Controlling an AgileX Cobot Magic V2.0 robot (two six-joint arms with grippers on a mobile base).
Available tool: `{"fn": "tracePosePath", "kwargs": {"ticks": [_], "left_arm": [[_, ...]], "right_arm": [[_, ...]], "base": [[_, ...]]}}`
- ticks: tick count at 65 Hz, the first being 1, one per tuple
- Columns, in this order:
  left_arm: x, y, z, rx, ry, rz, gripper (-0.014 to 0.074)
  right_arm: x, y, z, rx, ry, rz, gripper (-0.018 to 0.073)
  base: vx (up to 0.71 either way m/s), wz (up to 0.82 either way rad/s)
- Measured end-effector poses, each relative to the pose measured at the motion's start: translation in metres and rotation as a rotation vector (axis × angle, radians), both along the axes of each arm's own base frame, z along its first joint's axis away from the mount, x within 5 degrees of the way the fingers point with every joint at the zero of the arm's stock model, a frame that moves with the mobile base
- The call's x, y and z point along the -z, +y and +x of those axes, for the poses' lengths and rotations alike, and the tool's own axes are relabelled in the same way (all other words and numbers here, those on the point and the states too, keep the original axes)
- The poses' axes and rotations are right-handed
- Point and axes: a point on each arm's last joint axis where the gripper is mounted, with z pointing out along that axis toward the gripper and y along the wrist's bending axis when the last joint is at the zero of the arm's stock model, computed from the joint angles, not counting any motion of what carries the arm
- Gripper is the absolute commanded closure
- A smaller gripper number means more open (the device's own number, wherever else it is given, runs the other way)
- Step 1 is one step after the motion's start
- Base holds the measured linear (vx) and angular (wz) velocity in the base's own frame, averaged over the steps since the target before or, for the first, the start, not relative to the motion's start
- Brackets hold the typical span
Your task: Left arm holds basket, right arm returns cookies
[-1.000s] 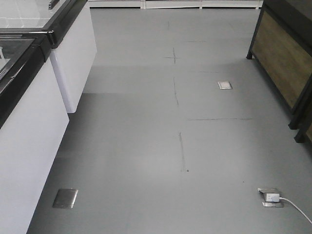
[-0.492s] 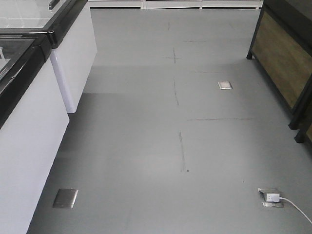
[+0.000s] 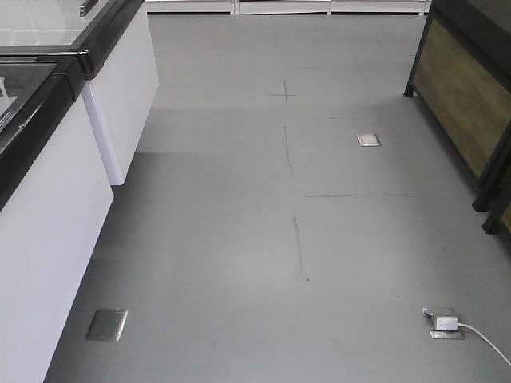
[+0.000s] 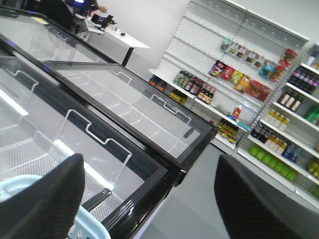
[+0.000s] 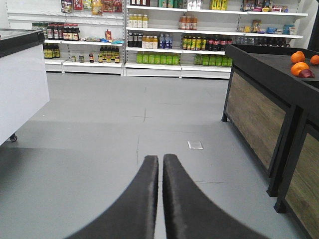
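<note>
Found the left gripper (image 4: 149,167) at the bottom of its wrist view, black fingers (image 4: 45,199) spread wide, one at each lower corner. Saw the basket (image 4: 94,229) as pale blue plastic at the lower left, just beside and partly behind the left-hand finger; could not tell whether touching it. Noted a metal handle (image 4: 97,198) just above that blue rim, then the freezer (image 4: 164,172), black-framed, with clear glass lids (image 4: 124,104) running away to the upper left. Beyond it, made out a white desk (image 4: 127,41) and, to the right, shelves (image 4: 239,82) stocked with packets and bottles.

Found the right gripper (image 5: 160,158) low in its wrist view, fingers pressed together along their inner edges, tips level, above grey floor (image 5: 99,129). Past the tips, spotted a pale floor plate (image 5: 195,145). At right, noted a dark stand (image 5: 251,124) with wood panels and oranges (image 5: 298,57) on top. Farther back, picked out wall shelving (image 5: 164,35) with rows of bottles, green ones (image 5: 157,59) lowest.

In the front view, registered a steel floor plate (image 3: 106,325) nearest at left and a white plug (image 3: 444,322) with its cable (image 3: 487,339) at lower right. Farther off, saw the freezer's white bodies along the left and the stand at the right edge, well apart across bare floor.
</note>
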Motion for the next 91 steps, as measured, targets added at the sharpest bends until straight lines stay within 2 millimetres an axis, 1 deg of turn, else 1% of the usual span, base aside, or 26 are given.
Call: {"fn": "tracePosePath", "kwargs": {"ticks": [12,18,24,28,35,48,66,76,83,91], "left_arm": [[0.008,0.014,-0.008,-0.092,-0.035,-0.192,0.0115],[0.018,0.020,-0.009,-0.136,-0.074,-0.304,0.0123],[0.037,0.026,-0.009,-0.179,-0.101,-0.438,0.0125],[0.053,0.029,-0.006,-0.198,-0.112,-0.523,0.0125],[0.077,0.031,-0.002,-0.208,-0.145,-0.610,0.0125],[0.096,0.037,0.003,-0.179,-0.321,-0.588,0.0125],[0.121,0.039,0.002,-0.173,-0.422,-0.539,0.0125],[0.128,0.041,0.002,-0.163,-0.500,-0.507,0.0125],[0.133,0.045,0.006,-0.165,-0.527,-0.534,0.0125],[0.141,0.050,0.012,-0.178,-0.540,-0.604,0.0125]], "right_arm": [[0.000,0.000,0.000,0.000,0.000,0.000,0.0566],[0.000,0.000,0.000,0.000,0.000,0.000,0.0566],[0.000,0.000,0.000,0.000,0.000,0.000,0.0566],[0.000,0.000,0.000,0.000,0.000,0.000,0.0566],[0.000,0.000,0.000,0.000,0.000,0.000,0.0566],[0.000,0.000,0.000,0.000,0.000,0.000,0.0566],[0.000,0.000,0.000,0.000,0.000,0.000,0.0566],[0.000,0.000,0.000,0.000,0.000,0.000,0.0566],[0.000,0.000,0.000,0.000,0.000,0.000,0.0566],[0.000,0.000,0.000,0.000,0.000,0.000,0.0566]], "base": [[0.00,0.00],[0.00,0.00],[0.00,0.00],[0.00,0.00],[0.00,0.00],[0.00,0.00],[0.00,0.00],[0.00,0.00],[0.00,0.00],[0.00,0.00]]}}
